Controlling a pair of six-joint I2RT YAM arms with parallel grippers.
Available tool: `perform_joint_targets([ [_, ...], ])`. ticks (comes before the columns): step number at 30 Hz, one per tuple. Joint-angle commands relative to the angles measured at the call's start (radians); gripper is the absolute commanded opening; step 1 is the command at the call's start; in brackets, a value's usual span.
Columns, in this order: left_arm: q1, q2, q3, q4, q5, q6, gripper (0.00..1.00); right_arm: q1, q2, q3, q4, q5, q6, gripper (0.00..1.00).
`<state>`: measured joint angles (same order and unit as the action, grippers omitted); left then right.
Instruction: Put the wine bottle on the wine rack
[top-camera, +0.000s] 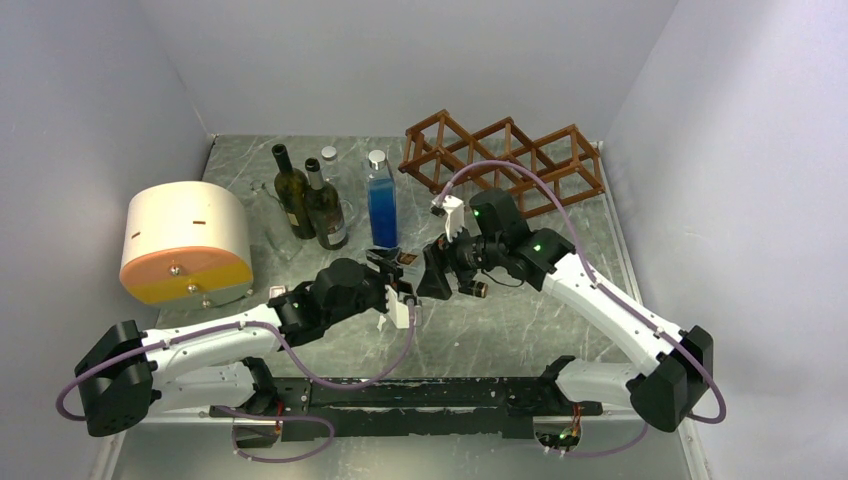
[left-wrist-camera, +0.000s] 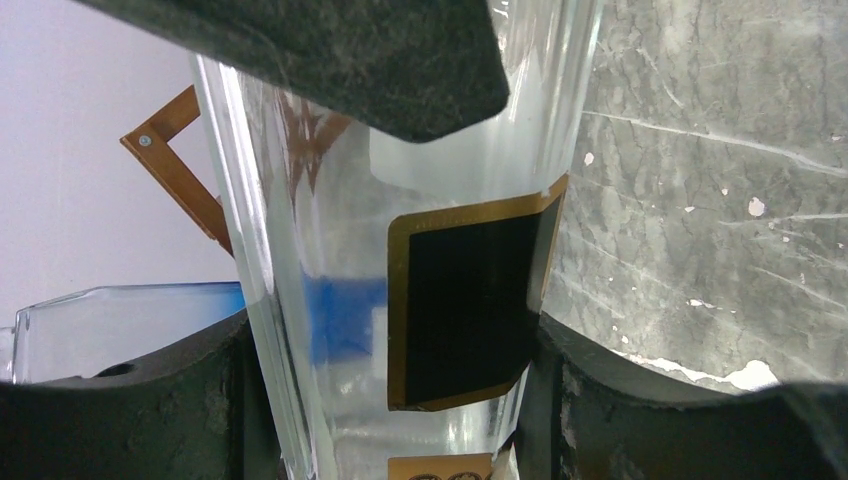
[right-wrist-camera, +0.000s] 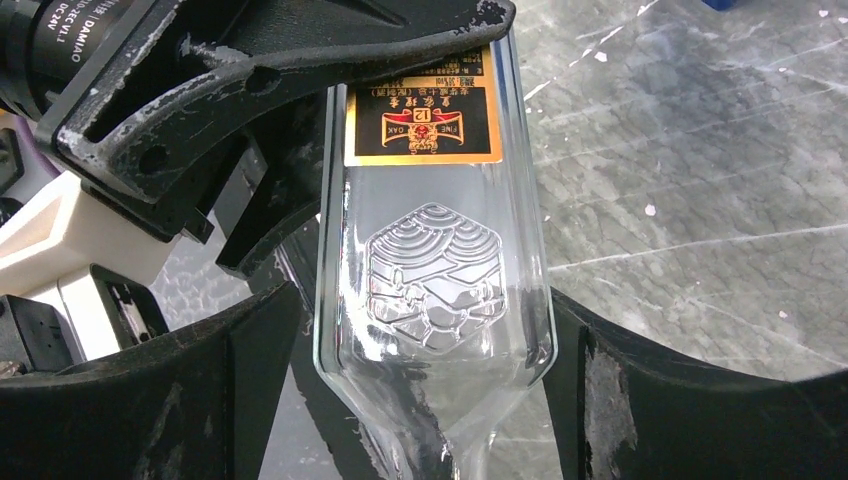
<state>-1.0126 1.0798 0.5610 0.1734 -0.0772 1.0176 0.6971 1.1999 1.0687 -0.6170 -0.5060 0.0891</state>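
Between the pads of left claw (left-wrist-camera: 390, 350), bottle (right-wrist-camera: 435, 270) sits clamped; right claw (right-wrist-camera: 420, 340) straddles its shoulder, grip unclear. Advice: close right firmly before left releases, then steer toward rack (top-camera: 500, 160) beyond.

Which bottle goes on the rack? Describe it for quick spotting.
Find the wine rack at the table's far right. In front of it, one wine bottle is held sideways. Unlike the dark bottles and blue bottle standing left, it is clear, with a black-and-gold label.
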Motion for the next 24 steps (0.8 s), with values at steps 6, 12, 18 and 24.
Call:
perform_joint_targets([
  [6,0.005,-0.041,0.028,0.229,-0.058,-0.047,0.13,0.017,-0.032,-0.018,-0.018,-0.052,0.017,0.76],
  [12,0.005,-0.038,0.031,0.24,-0.052,-0.084,0.42,0.016,-0.056,0.004,0.014,0.111,0.056,0.14],
  [18,0.006,-0.056,-0.002,0.257,-0.059,-0.147,0.99,0.017,-0.142,0.028,0.058,0.258,0.092,0.0],
  [24,0.006,-0.106,-0.022,0.17,-0.017,-0.223,0.99,0.017,-0.174,0.074,-0.015,0.295,0.1,0.0],
])
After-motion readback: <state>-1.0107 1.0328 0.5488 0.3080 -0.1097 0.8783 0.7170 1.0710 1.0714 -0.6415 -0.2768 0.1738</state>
